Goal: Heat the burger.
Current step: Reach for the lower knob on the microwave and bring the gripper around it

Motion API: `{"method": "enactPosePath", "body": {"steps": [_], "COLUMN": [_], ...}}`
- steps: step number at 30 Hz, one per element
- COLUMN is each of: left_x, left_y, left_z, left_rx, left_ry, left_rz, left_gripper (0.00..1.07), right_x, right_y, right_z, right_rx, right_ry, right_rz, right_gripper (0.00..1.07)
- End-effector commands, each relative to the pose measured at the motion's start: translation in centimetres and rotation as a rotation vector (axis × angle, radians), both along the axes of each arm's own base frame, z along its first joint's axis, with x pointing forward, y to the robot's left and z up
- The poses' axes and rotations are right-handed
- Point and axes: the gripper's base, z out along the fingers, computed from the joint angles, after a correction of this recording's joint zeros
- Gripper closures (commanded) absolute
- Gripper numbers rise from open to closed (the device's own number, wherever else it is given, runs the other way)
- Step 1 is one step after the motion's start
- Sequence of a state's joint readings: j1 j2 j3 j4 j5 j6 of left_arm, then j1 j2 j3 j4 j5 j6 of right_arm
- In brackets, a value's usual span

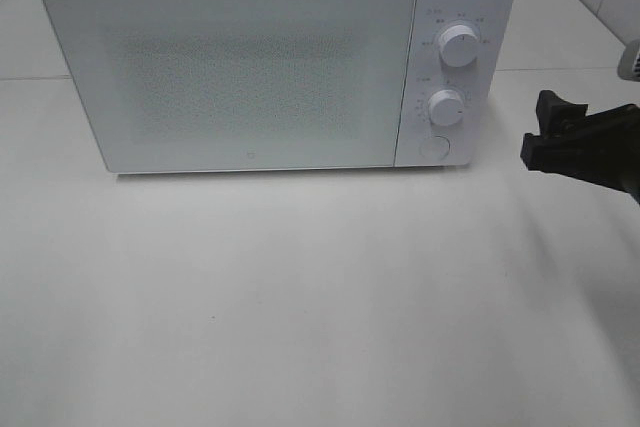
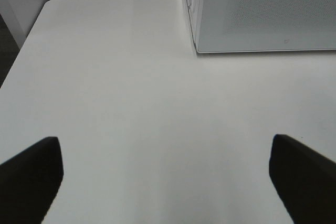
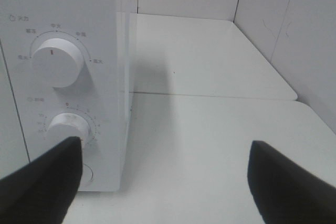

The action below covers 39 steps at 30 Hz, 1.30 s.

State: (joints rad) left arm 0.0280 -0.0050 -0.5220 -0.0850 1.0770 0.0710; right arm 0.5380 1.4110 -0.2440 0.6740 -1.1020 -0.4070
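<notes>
Presumably soft, light: pinch burger gently across its sides, once visible. Spread apart, right gripper (image 1: pixel 535 127) beside microwave (image 1: pixel 240 57), left gripper (image 2: pixel 165 177) likewise.

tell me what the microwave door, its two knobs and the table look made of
Microwave door: probably glass, glossy pale grey, with a fine dotted mesh behind it.
Upper knob and lower knob: likely moulded white plastic, smooth satin surface.
Table: hard white top, maybe laminate, faintly shiny; hard to say more.
</notes>
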Motion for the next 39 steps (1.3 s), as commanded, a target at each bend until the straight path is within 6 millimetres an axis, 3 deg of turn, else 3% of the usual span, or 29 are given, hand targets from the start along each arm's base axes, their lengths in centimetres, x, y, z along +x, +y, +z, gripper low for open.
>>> {"method": "enactPosePath", "body": {"steps": [1,7,17,39], "left_x": [-0.2,-0.2,-0.2,-0.2], "left_y": [0.0,0.0,0.0,0.0], "left_z": [-0.1,-0.1,-0.1,-0.1], "left_rx": [-0.006,-0.006,-0.006,-0.006], "left_ry": [-0.017,-0.017,-0.017,-0.017], "left_rz": [0.004,0.004,0.004,0.004], "left_gripper": [0.07,0.07,0.07,0.07], "right_x": [0.0,0.4,3.2,8.0], "right_y": [0.7,2.3,4.3,7.2], "right_z": [0.0,-1.2,-2.7,-4.7], "right_rx": [-0.038,-0.071,-0.053,0.029], "right_ry": [-0.051,-0.09,-0.084,-0.095], "right_rz": [0.012,0.043,0.035,0.018], "right_gripper": [0.31,0.31,0.31,0.31]}}
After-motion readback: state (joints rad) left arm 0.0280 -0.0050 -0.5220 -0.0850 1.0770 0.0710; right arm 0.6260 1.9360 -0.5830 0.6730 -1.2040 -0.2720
